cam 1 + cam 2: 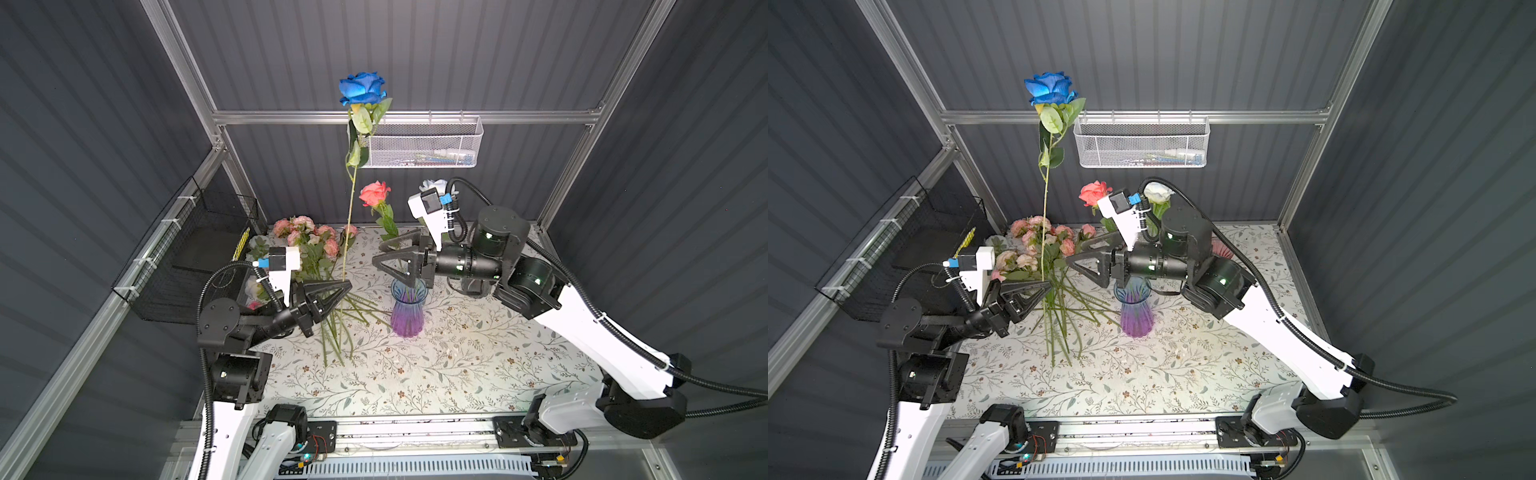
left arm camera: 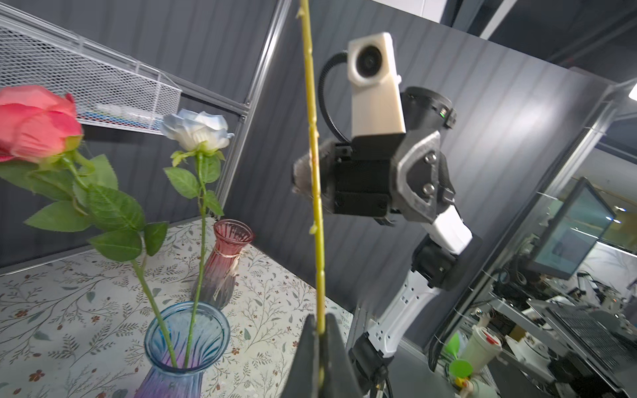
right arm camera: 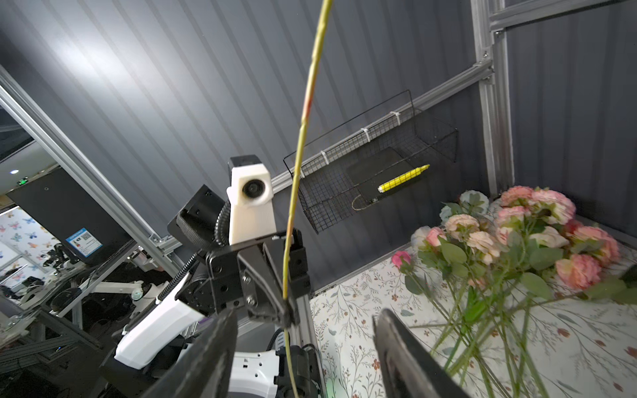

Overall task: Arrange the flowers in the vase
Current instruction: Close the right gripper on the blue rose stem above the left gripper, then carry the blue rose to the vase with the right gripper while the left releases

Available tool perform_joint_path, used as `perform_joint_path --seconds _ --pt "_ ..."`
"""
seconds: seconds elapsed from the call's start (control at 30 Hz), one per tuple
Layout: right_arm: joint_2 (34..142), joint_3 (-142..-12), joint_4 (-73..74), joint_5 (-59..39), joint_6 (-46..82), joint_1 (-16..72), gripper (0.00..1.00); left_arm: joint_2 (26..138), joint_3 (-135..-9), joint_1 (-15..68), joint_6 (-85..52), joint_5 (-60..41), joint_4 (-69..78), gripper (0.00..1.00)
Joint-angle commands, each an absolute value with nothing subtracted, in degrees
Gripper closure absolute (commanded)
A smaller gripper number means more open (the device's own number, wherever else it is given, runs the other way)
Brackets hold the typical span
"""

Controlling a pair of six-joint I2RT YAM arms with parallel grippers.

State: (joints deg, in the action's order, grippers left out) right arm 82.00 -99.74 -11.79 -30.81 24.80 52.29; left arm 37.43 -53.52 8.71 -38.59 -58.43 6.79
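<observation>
Two roses already stand in the blue vase (image 1: 408,309): a coral rose (image 1: 374,193) and a white rose (image 2: 196,127). My left tool (image 1: 347,286) is clamped on the stem of the blue rose (image 1: 361,88), holding it upright just left of the vase, its bloom far above the vase's rim. My right tool (image 1: 378,254) hangs above the vase, jaws apart, gripping nothing. The other flowers (image 1: 311,245) lie in a heap on the desk (image 1: 457,353), left of the vase and a little behind it.
</observation>
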Motion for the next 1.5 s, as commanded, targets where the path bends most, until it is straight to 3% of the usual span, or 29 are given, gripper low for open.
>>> perform_joint_path --seconds 0.0,0.33,0.5,0.57,0.63,0.7,0.8,0.97,1.03,1.23,1.33,1.47 --pt "83.3 -104.9 -9.0 -36.1 26.3 52.5 0.32 37.0 -52.4 9.1 -38.5 -64.2 9.1 1.00" --pt "91.6 -117.0 -11.7 -38.4 26.7 52.6 0.35 36.6 -51.0 9.3 -38.3 -68.1 10.6 1.00" --pt "92.3 -118.2 -12.2 -37.7 26.1 52.6 0.65 36.7 -50.7 9.5 -37.8 -67.9 9.9 1.00" --pt "91.7 -117.9 -12.8 -36.9 25.6 52.6 0.69 36.8 -50.7 9.6 -37.8 -67.8 9.6 1.00" --pt "90.8 -116.7 -12.9 -36.8 25.5 52.6 0.62 36.4 -51.1 9.6 -36.9 -66.6 8.2 1.00" --pt "88.6 -113.2 -11.2 -36.9 25.8 52.6 0.45 36.3 -51.3 9.6 -36.6 -65.8 7.7 1.00" --pt "83.9 -105.6 -7.4 -37.7 26.8 52.6 0.36 36.4 -51.9 9.7 -36.7 -65.0 7.9 1.00" --pt "79.1 -99.1 -8.6 -33.5 26.6 52.6 0.33 36.8 -52.2 9.8 -37.3 -65.5 9.2 1.00" --pt "80.9 -101.8 -12.2 -31.1 25.4 52.4 0.33 36.9 -52.1 9.8 -37.8 -66.2 10.2 1.00" --pt "88.9 -113.4 -13.7 -36.6 26.3 51.8 0.34 37.2 -51.6 9.8 -38.1 -67.1 10.6 1.00" --pt "92.5 -119.3 -16.0 -36.6 26.0 51.7 0.39 37.1 -51.4 9.9 -38.3 -67.2 10.9 1.00" --pt "93.7 -121.5 -16.0 -36.9 26.2 51.7 0.69 37.2 -51.7 9.9 -37.8 -66.6 9.8 1.00"
